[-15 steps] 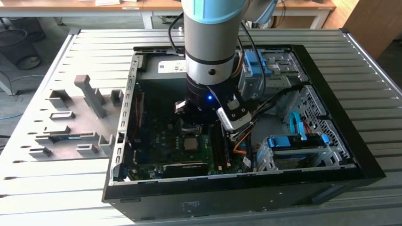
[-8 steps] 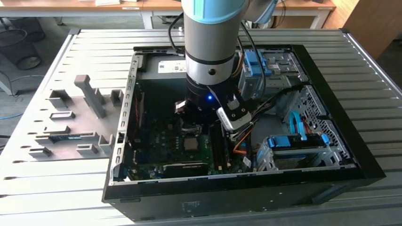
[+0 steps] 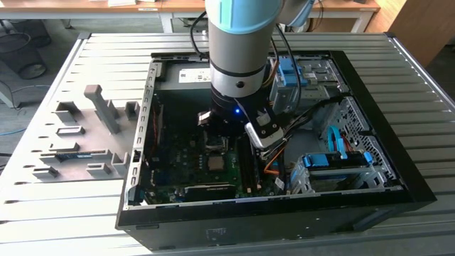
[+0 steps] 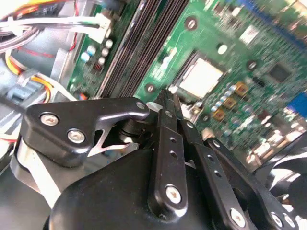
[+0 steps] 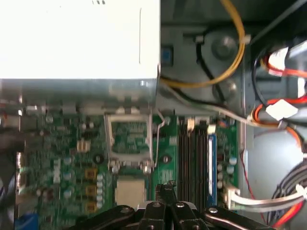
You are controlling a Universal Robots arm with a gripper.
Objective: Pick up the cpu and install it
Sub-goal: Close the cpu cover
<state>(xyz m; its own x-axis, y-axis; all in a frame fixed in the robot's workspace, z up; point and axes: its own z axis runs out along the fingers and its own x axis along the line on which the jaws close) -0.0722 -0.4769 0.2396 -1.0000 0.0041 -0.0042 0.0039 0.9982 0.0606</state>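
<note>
The cpu [image 4: 201, 77] is a small pale silver square lying flat in its socket on the green motherboard [image 4: 268, 43]. It also appears as the cpu [image 5: 129, 190] and, in the exterior view, as the small grey cpu [image 3: 214, 162] just in front of the arm. The hinged metal socket frame [image 5: 129, 138] stands open beside it. My gripper [image 4: 170, 97] hangs just above the board, next to the chip's edge, on the side of the memory slots. Its black fingers meet at the tips, shut with nothing between them; the gripper [image 5: 165, 186] does not touch the chip.
The open black computer case [image 3: 398, 176] walls in the board. A silver power supply [image 5: 79, 38], several cables [image 5: 230, 57] and blue drive brackets [image 3: 334, 160] crowd the board's edges. A memory stick [image 5: 211, 163] sits outside the case. A grey fixture plate [image 3: 78, 138] lies at the exterior view's left.
</note>
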